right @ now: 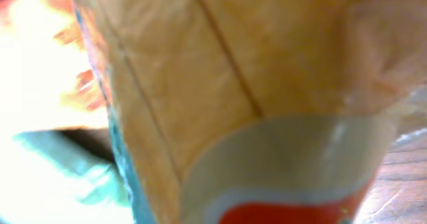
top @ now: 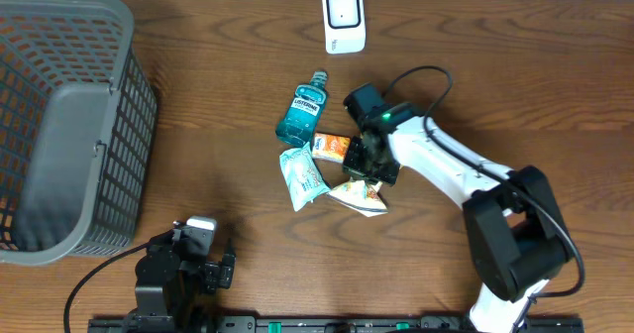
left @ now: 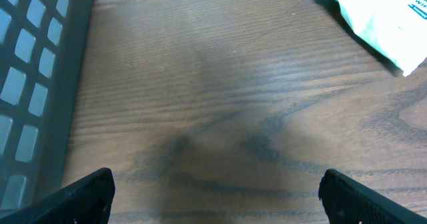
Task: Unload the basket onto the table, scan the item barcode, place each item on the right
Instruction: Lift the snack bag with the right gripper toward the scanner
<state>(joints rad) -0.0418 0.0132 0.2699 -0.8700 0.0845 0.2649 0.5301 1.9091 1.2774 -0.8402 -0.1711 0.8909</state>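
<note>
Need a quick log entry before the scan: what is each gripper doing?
Left gripper: open, empty.
Right gripper: closed, apparently on the cream packet.

I see the white barcode scanner (top: 344, 18) lying flat at the far side, about mid-width, its dark window facing up. Nearer, in the middle, the items sit in a cluster. A teal Listerine bottle (top: 302, 115) lies on its side with its cap pointing far and right. An orange packet (top: 330, 146) is just right of the bottle's base. A pale green packet (top: 302, 177) lies flat and tilted on the bottle's near side. A cream packet (top: 359, 198) rests to its right, touching it. Close up on the right wrist view, a blurred tan packet face (right: 267, 104) shows a pale band and a red patch; it is apparently the cream packet.
</note>
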